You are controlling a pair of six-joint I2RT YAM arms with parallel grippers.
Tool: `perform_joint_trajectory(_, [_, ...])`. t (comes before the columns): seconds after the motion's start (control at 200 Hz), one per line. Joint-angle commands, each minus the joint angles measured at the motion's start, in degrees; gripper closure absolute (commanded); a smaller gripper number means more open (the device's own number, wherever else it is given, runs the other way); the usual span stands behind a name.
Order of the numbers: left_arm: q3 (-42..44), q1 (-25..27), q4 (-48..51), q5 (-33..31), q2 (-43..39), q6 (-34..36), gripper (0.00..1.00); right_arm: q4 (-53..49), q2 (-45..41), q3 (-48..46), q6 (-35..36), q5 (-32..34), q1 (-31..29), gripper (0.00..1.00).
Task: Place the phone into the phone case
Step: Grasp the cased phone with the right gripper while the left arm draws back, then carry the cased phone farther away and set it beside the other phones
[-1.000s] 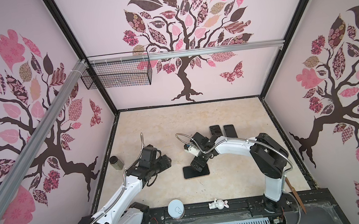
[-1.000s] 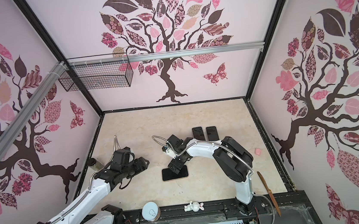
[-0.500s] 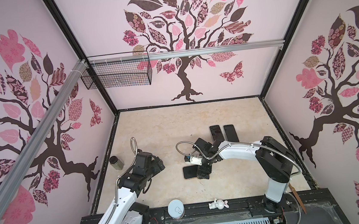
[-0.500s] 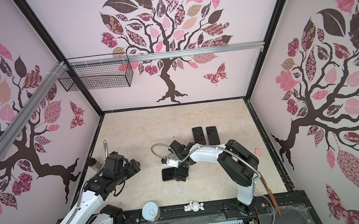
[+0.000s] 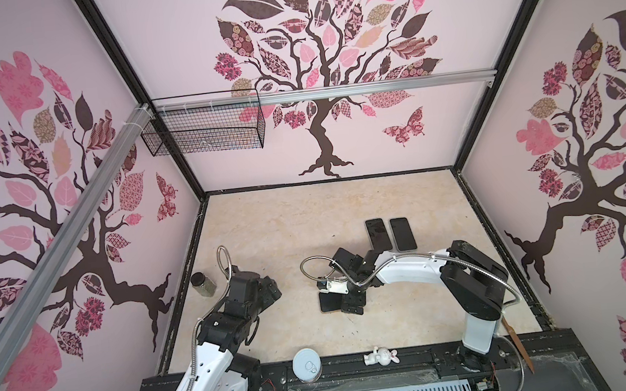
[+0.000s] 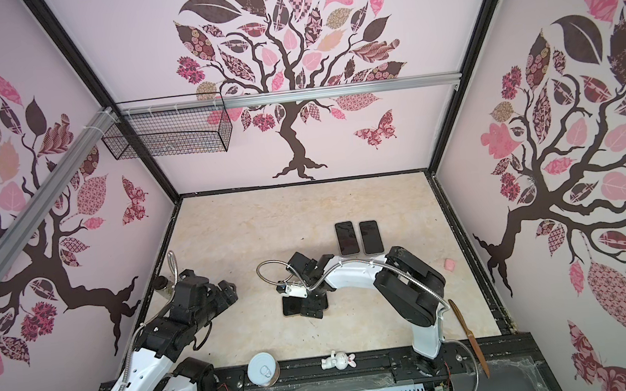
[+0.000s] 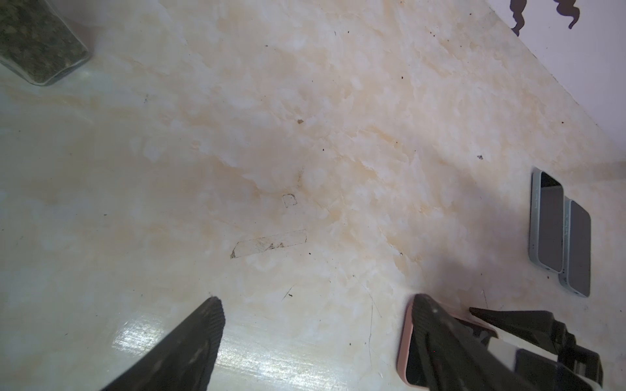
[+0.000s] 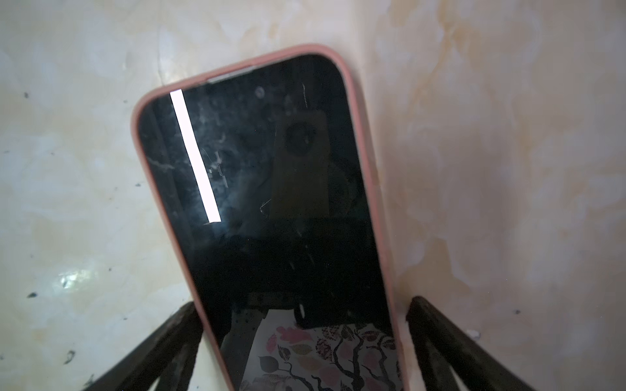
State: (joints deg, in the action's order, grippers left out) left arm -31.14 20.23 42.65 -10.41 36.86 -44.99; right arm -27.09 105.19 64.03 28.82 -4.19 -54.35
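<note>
Right wrist view: the phone (image 8: 264, 203) is lying screen-up inside the pink phone case (image 8: 136, 125) on the tabletop (image 8: 508, 135), and the right gripper (image 8: 303, 303) is straddling one end, jaws spread wide, clamping nothing. Left wrist view: the left gripper (image 7: 315, 299) is hovering wide open nearby.
</note>
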Motion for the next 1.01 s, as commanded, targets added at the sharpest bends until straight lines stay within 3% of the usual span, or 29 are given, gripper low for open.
perform_joint_trajectory(0.0, [-0.7,-0.3,0.5,-1.5,-0.8,-0.2,0.1,-0.1,2.6,1.0,-0.5,4.2,-1.4,0.06])
perform_joint_trajectory(0.13, [0.0,-0.3,0.0,-1.0,-1.1,-0.5,0.11,-0.3,2.9,1.3,-3.9,6.6,-1.5,0.13])
perform_joint_trajectory(0.37, [-0.2,-0.3,-0.5,-0.7,-0.8,-0.2,0.11,1.0,2.6,0.5,-10.3,9.6,-1.5,0.39])
perform_joint_trajectory(0.455, [-0.2,-0.3,-0.8,-0.7,-0.8,-0.2,0.12,3.1,1.5,-0.1,-14.6,10.7,-1.2,0.51])
perform_joint_trajectory(0.595, [0.0,-0.3,-1.6,0.0,-0.7,0.0,0.12,1.1,1.4,3.3,-24.1,7.5,2.4,0.6])
perform_joint_trajectory(0.775, [-0.2,-0.3,-2.2,1.2,-0.4,0.8,0.13,1.2,-1.0,5.9,-32.7,4.8,7.1,0.71])
perform_joint_trajectory(1.0, [-0.4,-0.3,-3.8,3.4,0.0,2.0,0.14,0.1,1.4,11.8,-41.2,5.9,12.5,0.72])
